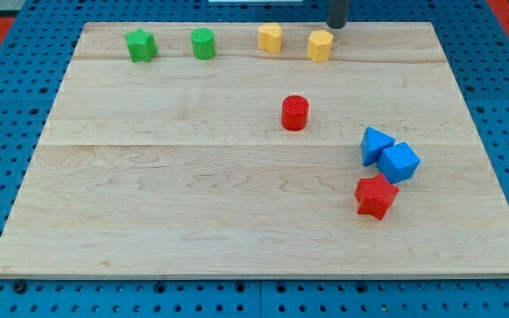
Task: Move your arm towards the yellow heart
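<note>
Two yellow blocks sit near the view's top edge of the wooden board (pixel 148 203). The left one (pixel 270 38) looks like the heart. The right one (pixel 320 45) looks like a hexagon, though both shapes are hard to make out. My tip (pixel 337 26) is at the view's top, just above and to the right of the right yellow block, and close to it. I cannot tell if it touches that block. The left yellow block lies further to the tip's left.
A green star (pixel 140 45) and a green cylinder (pixel 203 43) sit at the top left. A red cylinder (pixel 295 113) stands mid-board. A blue triangle (pixel 376 144), a blue cube (pixel 399 162) and a red star (pixel 376 196) cluster at the right.
</note>
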Controlling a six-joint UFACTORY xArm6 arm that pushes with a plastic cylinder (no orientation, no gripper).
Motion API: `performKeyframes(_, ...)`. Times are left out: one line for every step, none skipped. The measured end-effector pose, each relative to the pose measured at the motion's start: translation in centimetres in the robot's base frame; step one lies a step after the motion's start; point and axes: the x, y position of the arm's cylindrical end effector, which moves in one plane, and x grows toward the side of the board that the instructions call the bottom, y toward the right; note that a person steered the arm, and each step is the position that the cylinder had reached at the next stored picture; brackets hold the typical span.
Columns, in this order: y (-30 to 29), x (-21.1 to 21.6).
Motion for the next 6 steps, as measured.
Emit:
performKeyframes(-4.6,0.1)
performKeyframes(-7.0,0.2)
performKeyframes(-7.1,0.2)
performKeyframes(-7.1,0.2)
performKeyframes(-7.5,0.2)
performKeyframes(-8.7,0.4)
